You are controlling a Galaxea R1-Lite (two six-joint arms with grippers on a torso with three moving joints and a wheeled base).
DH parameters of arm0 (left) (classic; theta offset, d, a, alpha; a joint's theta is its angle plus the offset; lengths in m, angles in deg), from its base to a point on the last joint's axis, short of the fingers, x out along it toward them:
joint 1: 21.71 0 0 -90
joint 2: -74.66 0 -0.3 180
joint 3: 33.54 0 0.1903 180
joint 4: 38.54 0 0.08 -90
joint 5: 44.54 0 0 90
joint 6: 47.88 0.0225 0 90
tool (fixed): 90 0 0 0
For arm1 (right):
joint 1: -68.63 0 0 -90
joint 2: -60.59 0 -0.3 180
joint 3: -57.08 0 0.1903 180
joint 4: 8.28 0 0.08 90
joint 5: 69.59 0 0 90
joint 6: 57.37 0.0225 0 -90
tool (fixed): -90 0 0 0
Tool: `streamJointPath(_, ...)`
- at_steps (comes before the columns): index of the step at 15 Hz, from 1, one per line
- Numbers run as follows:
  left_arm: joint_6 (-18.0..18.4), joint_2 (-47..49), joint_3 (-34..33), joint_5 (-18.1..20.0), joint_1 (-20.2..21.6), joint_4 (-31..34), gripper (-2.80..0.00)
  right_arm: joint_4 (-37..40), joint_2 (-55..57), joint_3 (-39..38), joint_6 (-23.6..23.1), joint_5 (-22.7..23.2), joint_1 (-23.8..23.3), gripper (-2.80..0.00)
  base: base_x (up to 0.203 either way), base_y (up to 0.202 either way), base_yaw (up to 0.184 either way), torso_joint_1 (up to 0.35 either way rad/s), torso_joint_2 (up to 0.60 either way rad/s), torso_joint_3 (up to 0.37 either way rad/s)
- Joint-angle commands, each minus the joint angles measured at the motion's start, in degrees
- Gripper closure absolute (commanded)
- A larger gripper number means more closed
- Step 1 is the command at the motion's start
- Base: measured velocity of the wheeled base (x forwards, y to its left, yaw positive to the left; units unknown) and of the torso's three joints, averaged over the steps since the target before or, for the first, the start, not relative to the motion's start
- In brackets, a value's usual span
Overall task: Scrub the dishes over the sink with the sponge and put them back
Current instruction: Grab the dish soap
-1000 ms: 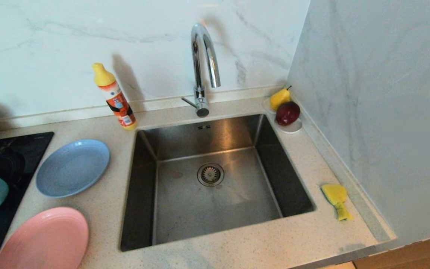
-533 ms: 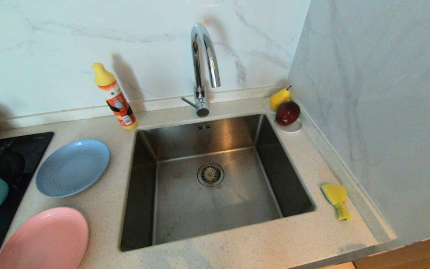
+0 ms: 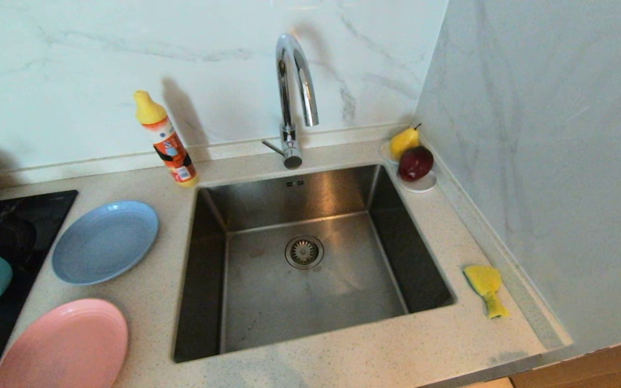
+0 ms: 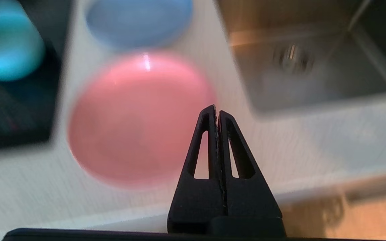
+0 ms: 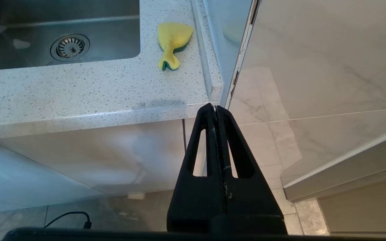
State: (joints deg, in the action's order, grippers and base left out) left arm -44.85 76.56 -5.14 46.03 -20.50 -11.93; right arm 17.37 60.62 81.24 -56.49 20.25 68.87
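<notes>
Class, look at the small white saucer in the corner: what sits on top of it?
On the saucer sit a yellow pear and a dark red apple. They hide most of its surface.

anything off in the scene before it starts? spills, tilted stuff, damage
The sponge on the counter right of the sink is simply fish-shaped and lies flat. The detergent bottle appears to lean in the head view. No spills or breakage visible.

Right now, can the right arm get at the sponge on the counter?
Probably yes. The sponge lies alone on the counter right of the sink, with nothing on or beside it. The right gripper, fingers shut, must open first.
</notes>
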Motion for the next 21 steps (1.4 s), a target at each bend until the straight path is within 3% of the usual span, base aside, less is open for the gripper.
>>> streamJointPath(1,-0.1,6.9,7.2,0.1,0.0,-0.2,0.0,0.0,-0.1,0.0,0.0,0.0,0.0,0.0,0.0,0.0,0.0,0.0,0.0,0.0)
streamJointPath(5,-0.4,22.3,18.2,0.0,0.1,-2.1,0.0,0.0,-0.1,0.0,0.0,0.0,0.0,0.0,0.0,0.0,0.0,0.0,0.0,0.0)
streamJointPath(8,-0.7,37.9,23.2,-0.1,0.1,-9.4,0.0,0.0,-0.1,0.0,0.0,0.0,0.0,0.0,0.0,0.0,0.0,0.0,0.0,0.0)
streamJointPath(16,-2.0,79.2,31.4,-5.3,0.1,-37.1,0.0,0.0,-0.1,0.0,0.0,0.0,0.0,0.0,0.0,0.0,0.0,0.0,0.0,0.0)
streamJointPath(21,-2.0,96.4,33.4,-10.3,0.0,-56.8,0.0,0.0,-0.1,0.0,0.0,0.0,0.0,0.0,0.0,0.0,0.0,0.0,0.0,0.0)
